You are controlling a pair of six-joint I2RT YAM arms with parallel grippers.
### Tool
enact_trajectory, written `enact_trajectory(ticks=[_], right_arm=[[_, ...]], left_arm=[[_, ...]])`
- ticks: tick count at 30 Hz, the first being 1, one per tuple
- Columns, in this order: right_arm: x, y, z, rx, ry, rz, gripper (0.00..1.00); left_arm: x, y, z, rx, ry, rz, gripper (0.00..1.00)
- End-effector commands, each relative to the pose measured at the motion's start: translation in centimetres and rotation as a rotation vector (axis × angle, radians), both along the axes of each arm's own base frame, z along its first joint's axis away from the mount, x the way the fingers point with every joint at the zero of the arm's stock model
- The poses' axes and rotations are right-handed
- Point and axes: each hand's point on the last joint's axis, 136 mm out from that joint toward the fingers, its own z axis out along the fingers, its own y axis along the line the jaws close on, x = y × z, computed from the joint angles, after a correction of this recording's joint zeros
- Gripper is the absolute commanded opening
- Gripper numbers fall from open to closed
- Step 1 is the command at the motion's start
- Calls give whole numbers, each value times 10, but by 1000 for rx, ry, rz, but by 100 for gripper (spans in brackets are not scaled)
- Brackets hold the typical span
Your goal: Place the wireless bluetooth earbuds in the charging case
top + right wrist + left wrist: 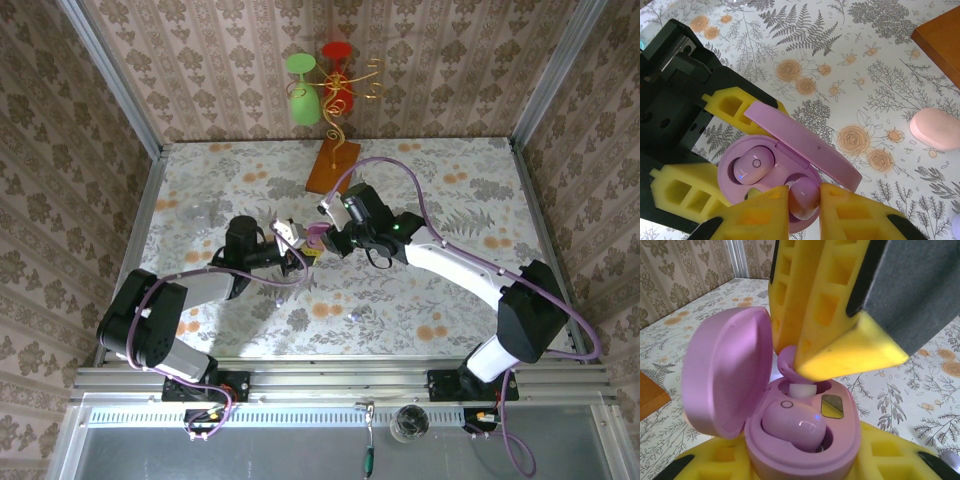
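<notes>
A purple charging case [805, 450] stands open with its lid [727, 370] swung to the left. My left gripper [802, 462] is shut on the case from both sides. One purple earbud [795, 425] sits in the near socket. My right gripper [804, 205] is shut on a second purple earbud [804, 197], which hangs over the empty socket with its white tip [801, 390] just inside. In the top view the two grippers meet at the case [316, 240] mid-table, left gripper [290, 245] and right gripper [328, 240].
A closed pink case [937, 129] lies on the floral tablecloth to the right. An orange wooden base [332, 165] at the back carries a wire stand with a green glass [302, 90] and a red glass [338, 75]. Walls enclose the table.
</notes>
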Motion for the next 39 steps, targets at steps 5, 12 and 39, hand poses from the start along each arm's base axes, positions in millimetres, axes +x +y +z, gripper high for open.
enact_trajectory(ticks=[5, 12, 39], right_arm=[[-7, -7, 5, -78, -9, 14, 21], [-6, -10, 0, -117, -4, 10, 21], [9, -8, 73, 359, 10, -111, 53]], left_arm=[[3, -5, 12, -9, -55, -30, 33], [2, -5, 13, -9, -65, -33, 33], [4, 0, 21, -69, -6, 11, 35]])
